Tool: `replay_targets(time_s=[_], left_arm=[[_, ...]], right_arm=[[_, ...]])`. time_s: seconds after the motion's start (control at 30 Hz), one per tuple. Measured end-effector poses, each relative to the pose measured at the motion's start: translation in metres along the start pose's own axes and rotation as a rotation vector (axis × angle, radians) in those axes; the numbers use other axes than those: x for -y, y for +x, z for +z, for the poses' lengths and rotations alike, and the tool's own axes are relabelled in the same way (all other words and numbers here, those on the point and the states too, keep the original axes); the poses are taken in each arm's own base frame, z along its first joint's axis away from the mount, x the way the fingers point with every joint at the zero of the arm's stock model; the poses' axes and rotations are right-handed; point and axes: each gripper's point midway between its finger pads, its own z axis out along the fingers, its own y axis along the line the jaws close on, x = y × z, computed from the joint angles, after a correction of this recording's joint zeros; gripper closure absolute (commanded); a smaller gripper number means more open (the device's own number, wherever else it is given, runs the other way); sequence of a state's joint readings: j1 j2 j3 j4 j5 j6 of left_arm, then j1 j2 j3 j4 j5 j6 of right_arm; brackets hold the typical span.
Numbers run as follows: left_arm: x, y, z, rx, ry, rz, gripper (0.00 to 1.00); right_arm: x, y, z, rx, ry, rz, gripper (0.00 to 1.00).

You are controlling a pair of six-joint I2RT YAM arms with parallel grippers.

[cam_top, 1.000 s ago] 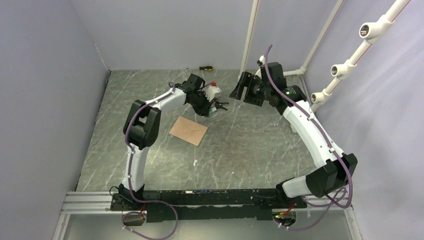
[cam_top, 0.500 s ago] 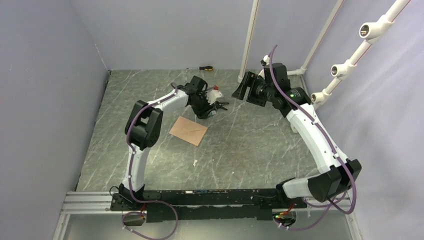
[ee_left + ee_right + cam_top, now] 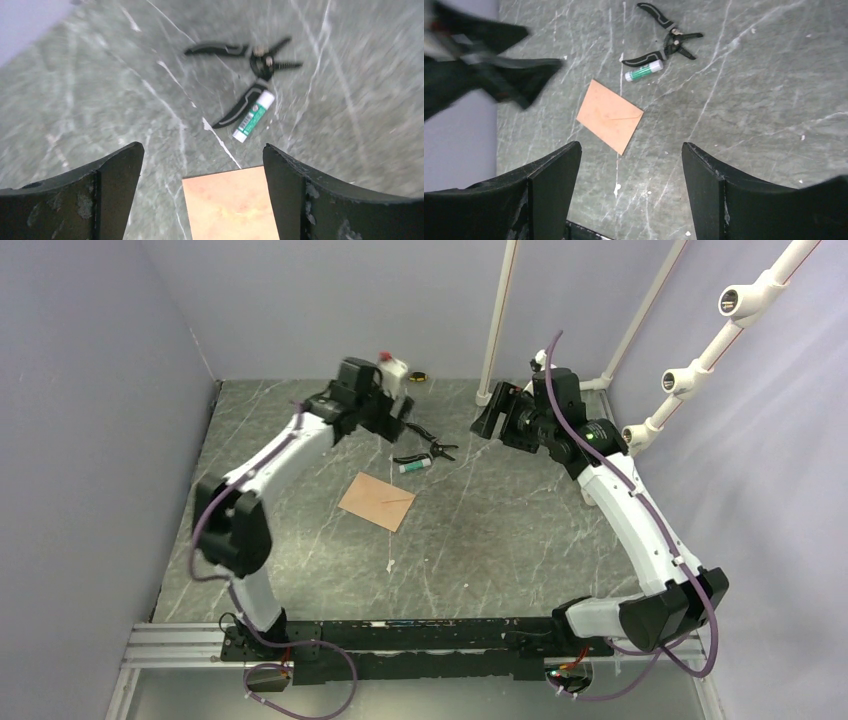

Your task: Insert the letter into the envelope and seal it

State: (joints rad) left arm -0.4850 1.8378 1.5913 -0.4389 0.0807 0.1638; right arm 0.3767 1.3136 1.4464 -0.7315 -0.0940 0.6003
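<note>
On the marble table (image 3: 520, 530), the left gripper (image 3: 200, 162) and right gripper (image 3: 630, 155) hover spread wide and empty. The envelope (image 3: 610, 116) lies flat mid-table, flap folded down, seemingly sealed. No loose letter shows, so it is likely inside. Pliers (image 3: 664, 42) and a glue stick (image 3: 644, 70) lie just beyond.

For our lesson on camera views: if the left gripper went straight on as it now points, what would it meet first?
Probably the pliers or glue stick, lying beyond the envelope, or the table just past its edge; depth is unclear.
</note>
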Motion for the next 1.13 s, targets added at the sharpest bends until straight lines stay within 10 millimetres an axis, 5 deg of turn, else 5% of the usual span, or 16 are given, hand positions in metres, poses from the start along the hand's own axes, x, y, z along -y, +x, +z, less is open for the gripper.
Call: replay_targets(time_s=[0.07, 0.23, 0.47, 0.8, 1.0, 1.13], left_arm=[[-0.010, -0.030, -0.042, 0.092, -0.041, -0.089, 0.07], [-0.011, -0.055, -0.131, 0.204, -0.084, -0.249, 0.07], [-0.007, -0.014, -0.208, 0.152, -0.184, -0.405, 0.07], [-0.025, 0.024, -0.334, 0.237, -0.420, -0.575, 0.07], [-0.032, 0.044, -0.385, 0.295, -0.517, -0.631, 0.07], [-0.034, 0.053, -0.397, 0.305, -0.545, -0.645, 0.07]], right_arm=[[0.004, -0.003, -0.001, 0.019, 0.022, -0.008, 0.04], [0.018, -0.017, -0.003, 0.078, 0.109, -0.035, 0.00], [0.031, -0.049, -0.018, 0.190, 0.239, -0.027, 0.00], [0.040, -0.052, -0.047, 0.236, 0.292, -0.024, 0.00], [0.034, -0.056, -0.079, 0.290, 0.256, -0.036, 0.00], [0.032, -0.059, -0.093, 0.321, 0.237, -0.045, 0.00]])
